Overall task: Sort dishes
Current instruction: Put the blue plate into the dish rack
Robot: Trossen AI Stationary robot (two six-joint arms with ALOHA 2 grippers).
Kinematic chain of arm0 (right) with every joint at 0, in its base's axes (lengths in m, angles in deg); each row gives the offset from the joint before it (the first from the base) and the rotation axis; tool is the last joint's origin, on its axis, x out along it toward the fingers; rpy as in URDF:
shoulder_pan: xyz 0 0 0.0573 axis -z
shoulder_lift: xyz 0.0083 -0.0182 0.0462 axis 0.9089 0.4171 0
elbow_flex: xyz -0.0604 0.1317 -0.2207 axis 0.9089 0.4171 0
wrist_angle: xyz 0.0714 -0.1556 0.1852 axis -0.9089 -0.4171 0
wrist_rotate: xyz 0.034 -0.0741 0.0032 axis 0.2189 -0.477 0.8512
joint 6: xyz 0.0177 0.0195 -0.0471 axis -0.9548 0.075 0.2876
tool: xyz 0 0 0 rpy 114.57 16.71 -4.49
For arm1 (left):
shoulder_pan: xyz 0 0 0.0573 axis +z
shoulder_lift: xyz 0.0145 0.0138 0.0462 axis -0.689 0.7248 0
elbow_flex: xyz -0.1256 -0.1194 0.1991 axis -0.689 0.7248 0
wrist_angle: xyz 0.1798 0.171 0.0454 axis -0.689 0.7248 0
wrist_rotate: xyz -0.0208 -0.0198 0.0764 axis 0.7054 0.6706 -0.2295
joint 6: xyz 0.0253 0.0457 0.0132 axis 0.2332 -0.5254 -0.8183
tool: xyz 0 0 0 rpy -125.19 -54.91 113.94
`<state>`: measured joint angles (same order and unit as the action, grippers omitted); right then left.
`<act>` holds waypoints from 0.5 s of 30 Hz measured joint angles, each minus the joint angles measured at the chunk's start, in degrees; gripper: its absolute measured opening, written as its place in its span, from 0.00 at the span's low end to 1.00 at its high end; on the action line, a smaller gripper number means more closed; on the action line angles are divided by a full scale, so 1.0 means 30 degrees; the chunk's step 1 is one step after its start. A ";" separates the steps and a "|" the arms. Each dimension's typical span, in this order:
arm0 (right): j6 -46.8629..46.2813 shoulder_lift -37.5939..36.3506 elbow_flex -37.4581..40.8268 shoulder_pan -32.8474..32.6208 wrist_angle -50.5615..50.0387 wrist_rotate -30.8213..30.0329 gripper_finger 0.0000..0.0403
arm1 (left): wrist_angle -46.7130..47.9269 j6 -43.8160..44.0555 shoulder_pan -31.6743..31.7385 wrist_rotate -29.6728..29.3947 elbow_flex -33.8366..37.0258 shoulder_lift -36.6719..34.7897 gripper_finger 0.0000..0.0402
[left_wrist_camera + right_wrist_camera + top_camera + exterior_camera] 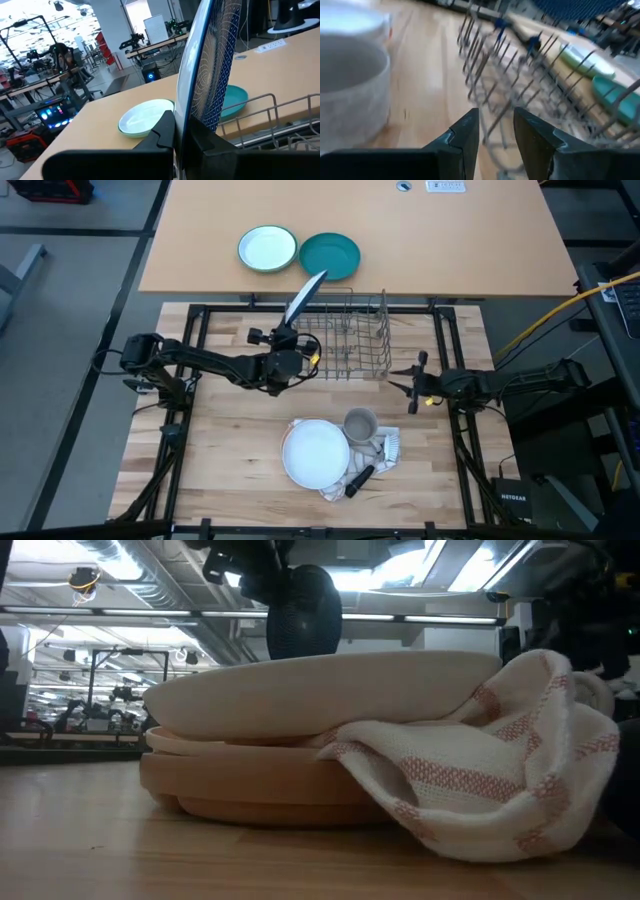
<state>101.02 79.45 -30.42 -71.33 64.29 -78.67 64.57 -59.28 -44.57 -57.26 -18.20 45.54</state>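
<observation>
While left claw (291, 333) grips blue plate (305, 297) (upright)

Both arms are black and made of slim jointed segments. The left gripper (181, 137) has two flat, chunky black fingers (162, 131). The right gripper (496, 131) has black fingers (466, 134) with slanted tips. A small yellow spot shows near each wrist.

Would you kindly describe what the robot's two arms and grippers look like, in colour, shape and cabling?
Both arms are black, built of slim jointed segments. The left gripper and right gripper each carry two dark, angular fingers with flat inner faces and wedge-like tips. Small orange-yellow marks show near each wrist in the high view. Black cables run along both arms. No lettering is readable.
</observation>
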 joint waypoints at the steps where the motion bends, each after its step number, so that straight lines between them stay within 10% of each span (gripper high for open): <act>1: 0.0000 0.0000 0.0000 0.0000 0.0437 -0.0198 0.31 | -0.0007 -0.0122 0.0000 0.0000 0.0000 0.0000 0.00; 15: 0.0008 0.0004 0.0000 0.0000 0.3700 -0.4820 0.31 | 0.1637 0.2818 -0.0423 0.0004 0.0175 0.0000 0.00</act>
<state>101.04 79.46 -30.42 -71.33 75.39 -93.13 69.48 -50.83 -45.84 -57.25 -17.67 45.54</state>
